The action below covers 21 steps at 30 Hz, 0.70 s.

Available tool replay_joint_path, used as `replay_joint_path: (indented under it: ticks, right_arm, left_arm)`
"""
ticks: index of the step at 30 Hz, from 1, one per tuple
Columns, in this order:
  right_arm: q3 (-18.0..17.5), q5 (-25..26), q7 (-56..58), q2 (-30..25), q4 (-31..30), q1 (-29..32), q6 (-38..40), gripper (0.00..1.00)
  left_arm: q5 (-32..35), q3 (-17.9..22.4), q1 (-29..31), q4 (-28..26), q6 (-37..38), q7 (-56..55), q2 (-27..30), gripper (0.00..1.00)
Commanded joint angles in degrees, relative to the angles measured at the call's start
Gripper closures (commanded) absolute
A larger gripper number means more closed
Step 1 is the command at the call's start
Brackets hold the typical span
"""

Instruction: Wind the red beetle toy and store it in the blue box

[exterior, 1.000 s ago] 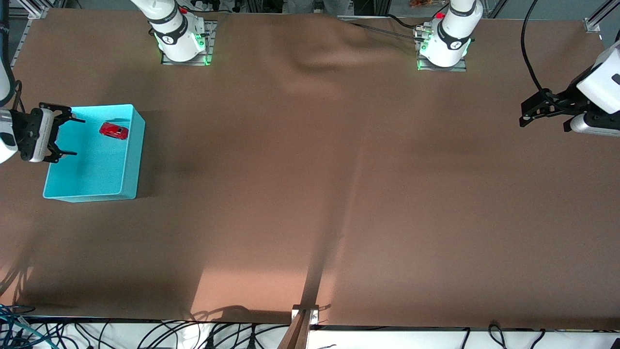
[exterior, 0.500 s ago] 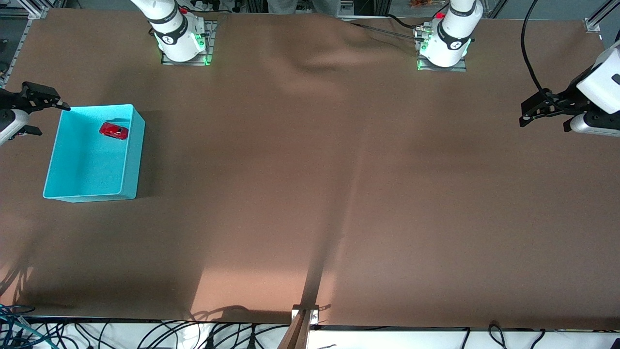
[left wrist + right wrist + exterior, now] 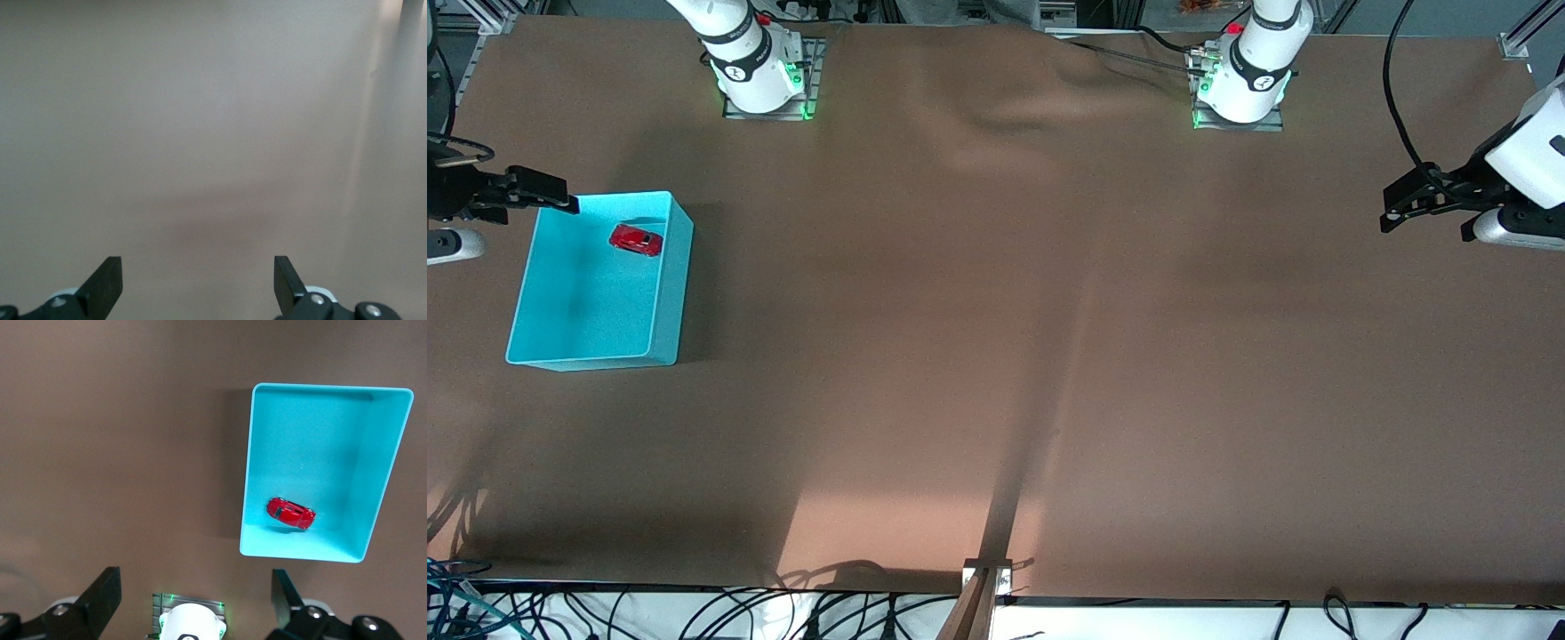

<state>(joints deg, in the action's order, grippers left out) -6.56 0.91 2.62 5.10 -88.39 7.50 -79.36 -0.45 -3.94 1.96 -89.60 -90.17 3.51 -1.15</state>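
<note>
The red beetle toy [image 3: 637, 239] lies on the floor of the blue box [image 3: 578, 298], by the wall farther from the front camera. The box stands at the right arm's end of the table. My right gripper [image 3: 560, 200] is open and empty, up in the air over the box's corner at the table's end. Its wrist view shows the toy [image 3: 291, 513] inside the box [image 3: 313, 440] well below the open gripper [image 3: 197, 590]. My left gripper [image 3: 1392, 212] is open and empty, waiting over the left arm's end of the table, and its wrist view [image 3: 198, 280] shows only bare cloth.
A brown cloth [image 3: 996, 338] covers the table, with a wrinkle between the arm bases. The right arm's base [image 3: 756, 71] and the left arm's base [image 3: 1240, 84] stand along the edge farthest from the front camera. Cables hang at the nearest edge.
My right gripper has drawn back from over the box toward the table's end and turned, still open. The toy stays in the box. The left arm has not moved.
</note>
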Motion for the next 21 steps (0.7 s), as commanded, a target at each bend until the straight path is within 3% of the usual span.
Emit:
replay_joint_path:
  ticks: [1,10,14,21]
  right_arm:
    - [-1.70,1.72,-3.42,-6.58,-8.02,0.32,-3.07,0.00]
    - [-1.70,1.37,-3.15,-19.51,-24.72,0.41,-12.21,0.00]
    - [-1.44,0.94,-2.54,-19.34,-24.56,0.41,-12.48,0.00]
    - [-1.09,0.85,-2.80,-14.25,-17.71,1.20,-11.78,0.00]
  left_arm:
    - [0.10,-0.28,0.24,1.71,1.22,-0.52,-0.69,0.00]
    - [0.10,-0.28,0.24,1.71,1.22,-0.52,-0.69,0.00]
    - [0.10,-0.28,0.24,1.71,1.22,-0.52,-0.69,0.00]
    - [0.10,-0.28,0.24,1.71,1.22,-0.61,-0.69,0.00]
